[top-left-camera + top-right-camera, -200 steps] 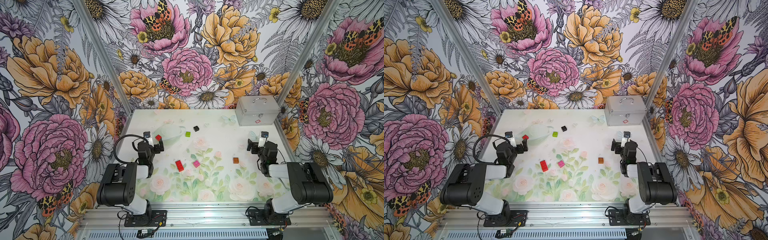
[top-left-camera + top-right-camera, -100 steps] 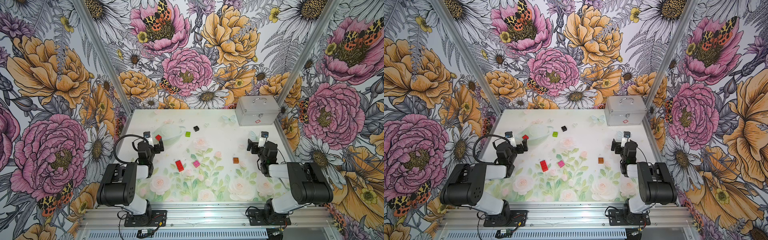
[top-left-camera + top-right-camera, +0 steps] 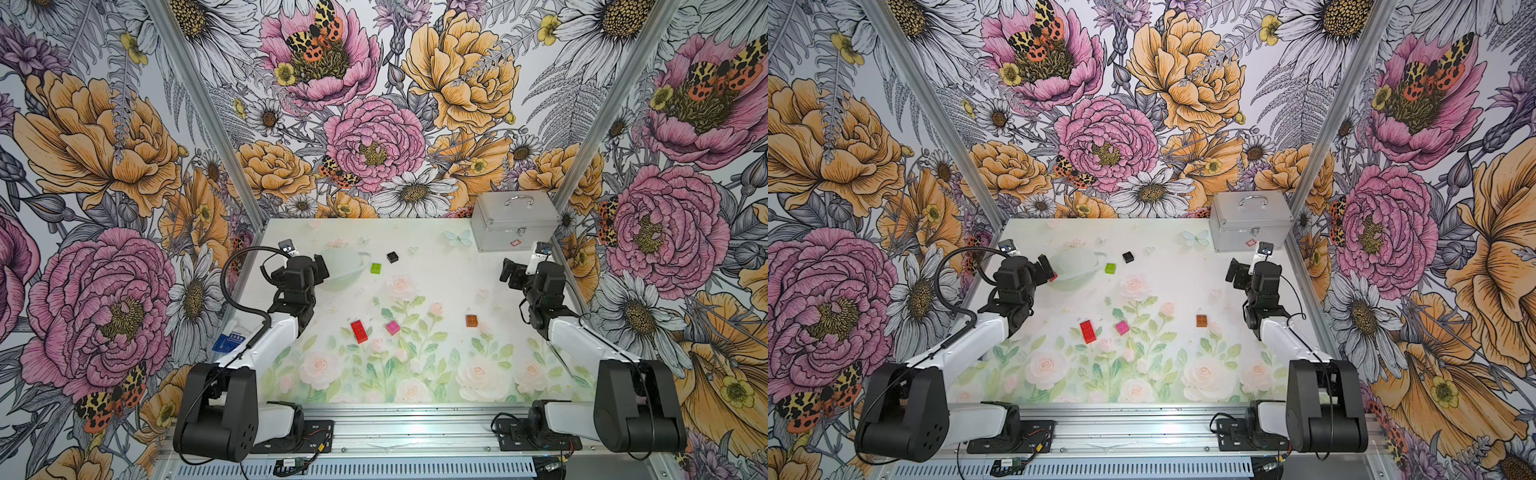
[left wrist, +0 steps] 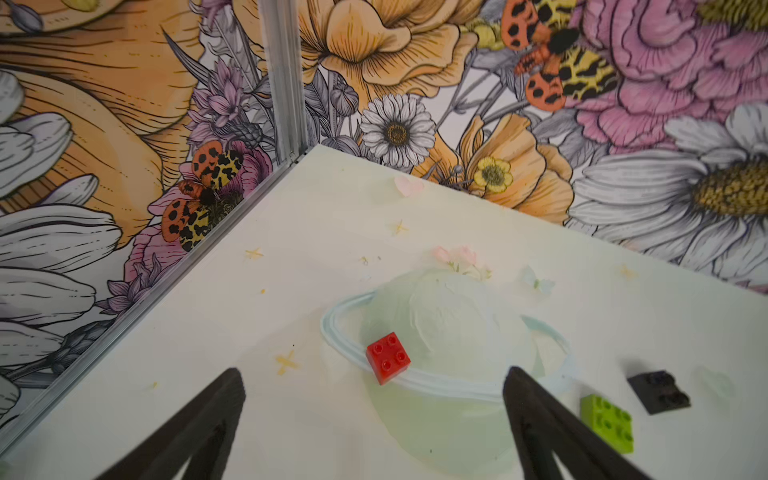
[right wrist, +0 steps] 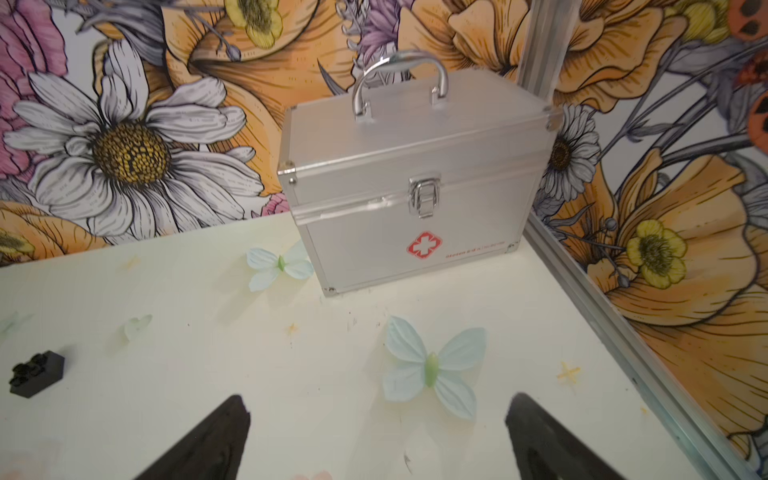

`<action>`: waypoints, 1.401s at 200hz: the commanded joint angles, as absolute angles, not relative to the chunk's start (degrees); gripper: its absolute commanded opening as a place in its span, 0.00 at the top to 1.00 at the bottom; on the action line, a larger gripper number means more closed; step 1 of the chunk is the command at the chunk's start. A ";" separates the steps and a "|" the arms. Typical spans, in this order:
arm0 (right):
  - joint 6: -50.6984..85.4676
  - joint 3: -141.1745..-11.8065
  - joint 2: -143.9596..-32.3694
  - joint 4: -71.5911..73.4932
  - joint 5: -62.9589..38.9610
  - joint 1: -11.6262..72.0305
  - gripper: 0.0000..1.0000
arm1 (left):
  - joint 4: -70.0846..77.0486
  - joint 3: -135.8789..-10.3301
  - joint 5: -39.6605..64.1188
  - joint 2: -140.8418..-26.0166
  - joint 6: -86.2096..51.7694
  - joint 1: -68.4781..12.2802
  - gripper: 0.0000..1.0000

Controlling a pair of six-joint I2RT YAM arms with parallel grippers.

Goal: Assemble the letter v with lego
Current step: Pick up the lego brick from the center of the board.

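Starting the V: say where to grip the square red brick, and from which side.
Grip two opposite side walls of the square red brick, from above: it lies flat, studs up, skew to the open left pincer, so probably turn the wrist.

Both top views look steeply down on the whole table [image 3: 449, 270] (nearly alike); wrist views skim its far corners.

Wide gap between tips of left pincer [image 4: 372, 376]; square red brick [image 4: 387, 363] just ahead in it, bare counter [image 4: 291, 415] around. Just off one tip, lime-green brick [image 4: 607, 422] and black brick [image 4: 658, 392]. Ahead of right pincer [image 5: 379, 398], open counter up to the silver case [image 5: 415, 187].
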State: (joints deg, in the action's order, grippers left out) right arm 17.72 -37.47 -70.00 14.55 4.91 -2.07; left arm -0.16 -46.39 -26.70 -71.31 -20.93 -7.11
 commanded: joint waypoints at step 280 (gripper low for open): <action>25.64 -29.75 -50.14 -18.60 -15.33 10.40 0.01 | -41.12 -67.87 -14.19 -100.51 -21.73 -38.62 0.69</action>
